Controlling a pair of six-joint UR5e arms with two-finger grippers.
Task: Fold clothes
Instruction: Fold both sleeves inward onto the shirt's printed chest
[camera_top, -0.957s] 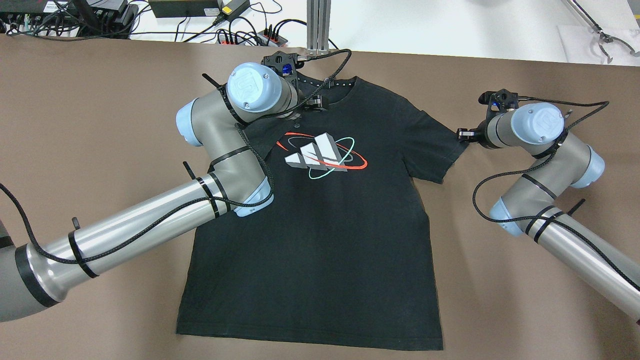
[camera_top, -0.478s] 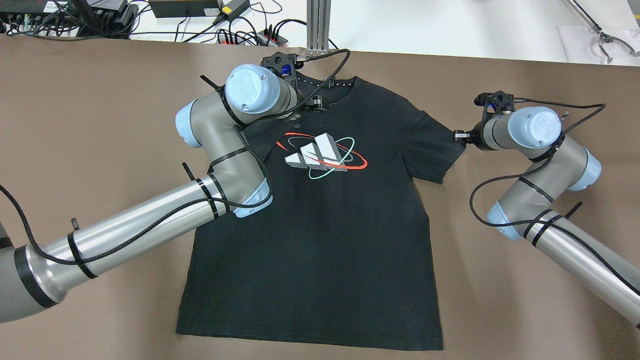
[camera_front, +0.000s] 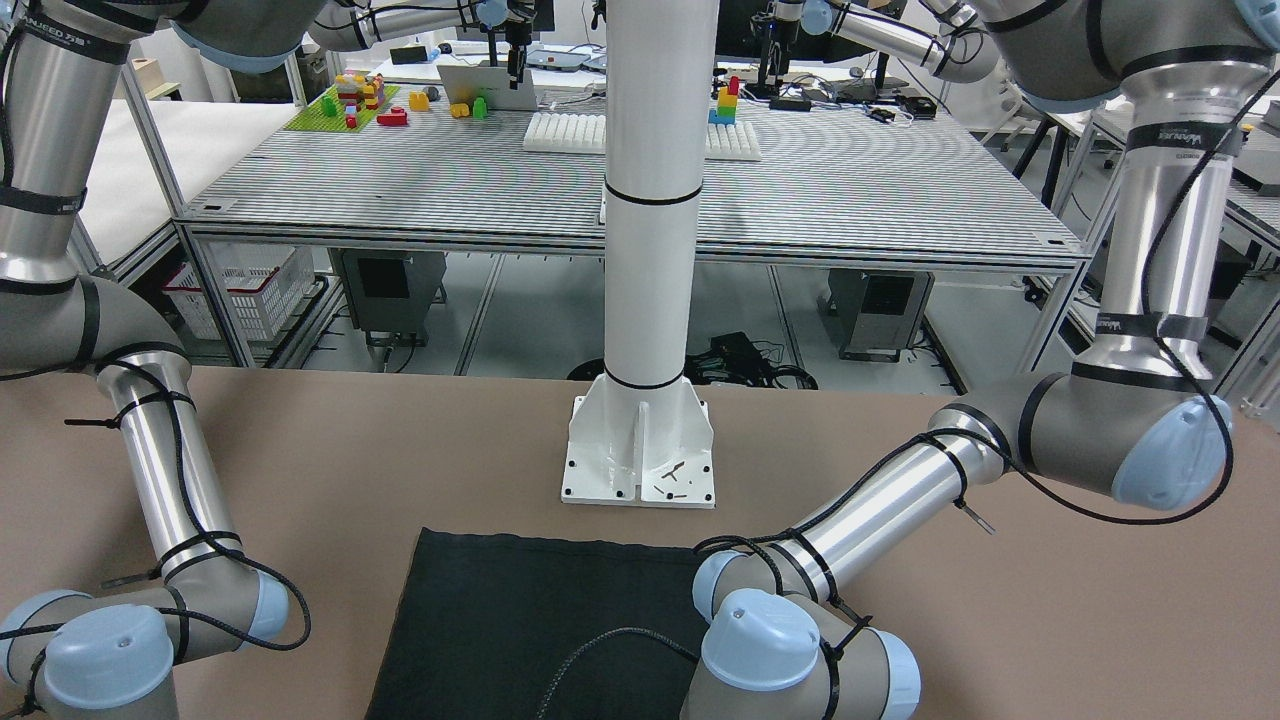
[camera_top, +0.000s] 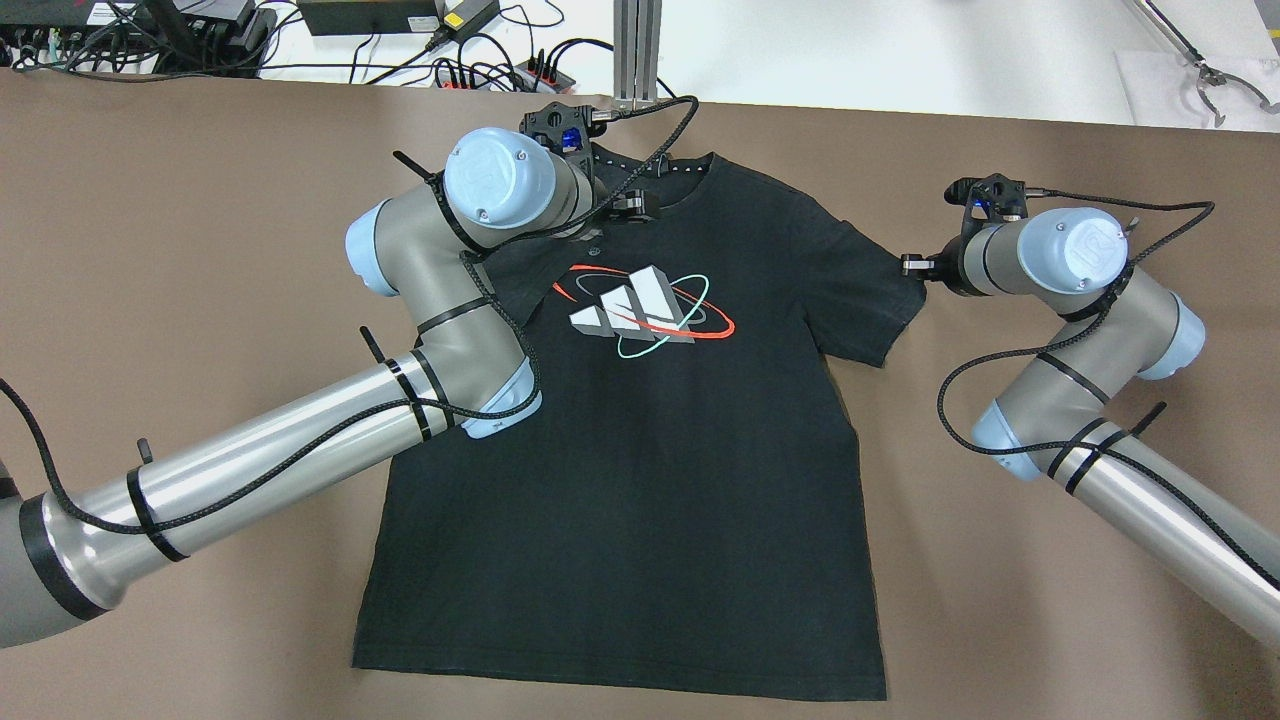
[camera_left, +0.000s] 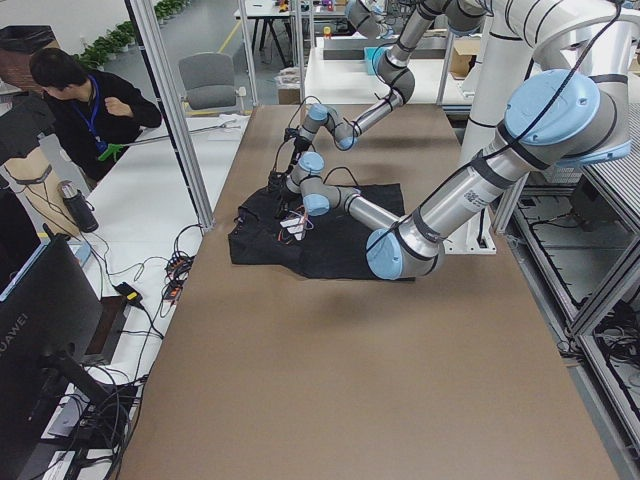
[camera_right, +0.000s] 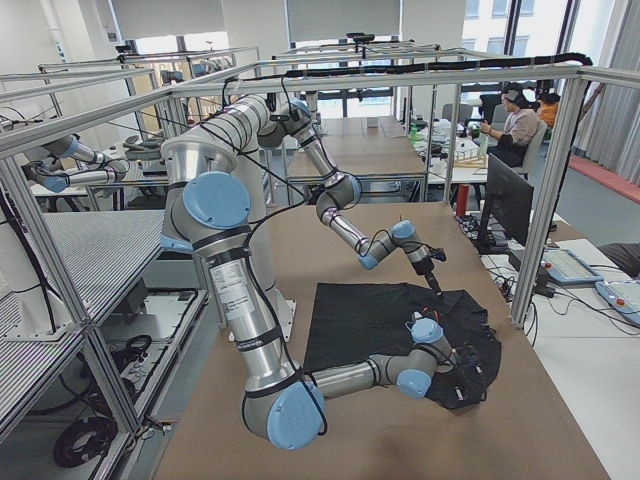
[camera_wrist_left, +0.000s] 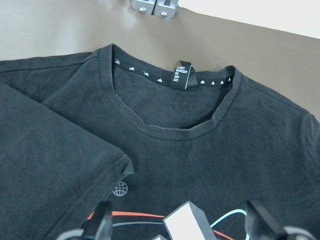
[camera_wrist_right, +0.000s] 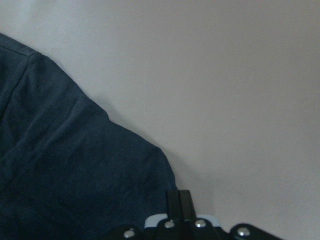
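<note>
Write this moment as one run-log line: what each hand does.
task: fold | black T-shirt flat, one sleeve folded in | left hand open over chest print | right hand shut on other sleeve corner

HUAWEI runs in grey letters down the black monitor (camera_left: 40, 330), a UR mark sits on a blue joint cap (camera_top: 1078, 245) of the right arm (camera_top: 1150, 490), a black band (camera_front: 60, 30) on that arm shows ANJEED, and the neck label (camera_wrist_left: 182, 75) of the black T-shirt (camera_top: 640, 480) carries print too small to read.
</note>
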